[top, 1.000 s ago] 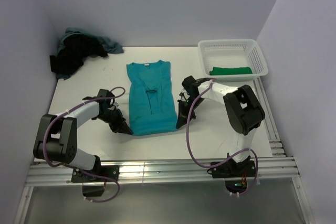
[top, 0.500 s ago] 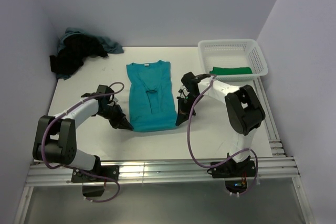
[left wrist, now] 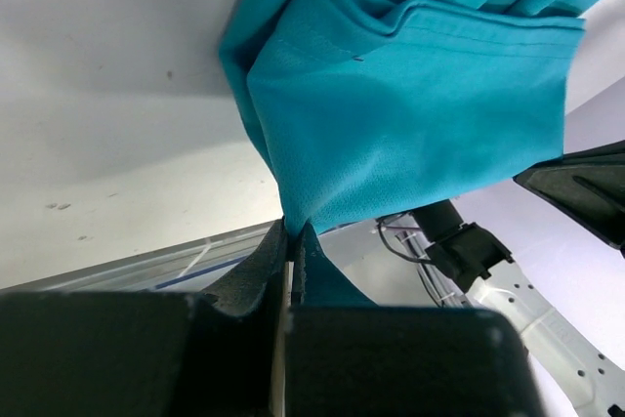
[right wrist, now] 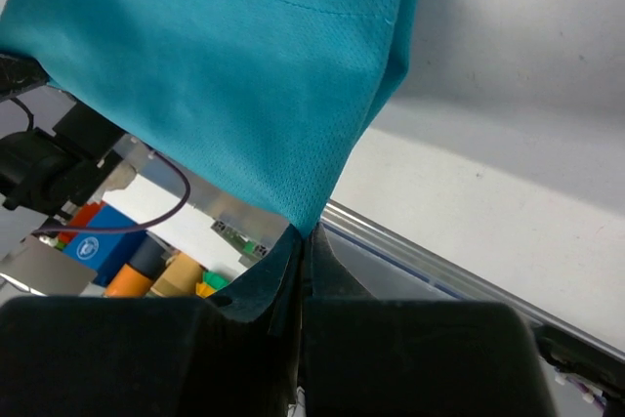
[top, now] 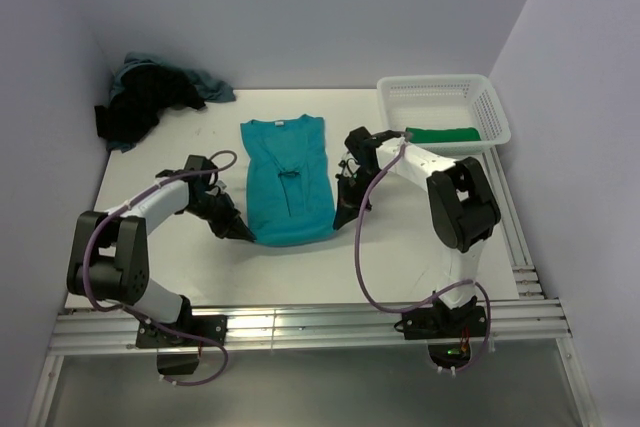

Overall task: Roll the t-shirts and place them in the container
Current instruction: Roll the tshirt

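On white tabletop (top: 400,247), my L gripper (top: 242,234) n R gripper (top: 341,218) both pinch hem corners of the soft bright-teal cotton t-shirt (top: 288,182), fine knit bunched.

White table (top: 180,152): teal t-shirt (top: 288,182) centre, clothes pile (top: 148,99) far-left, basket (top: 432,81) far-right.

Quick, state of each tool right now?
Left tool: closed, pinching the teal t-shirt at its hem corner.
Right tool: closed, pinching the same t-shirt's other hem corner.
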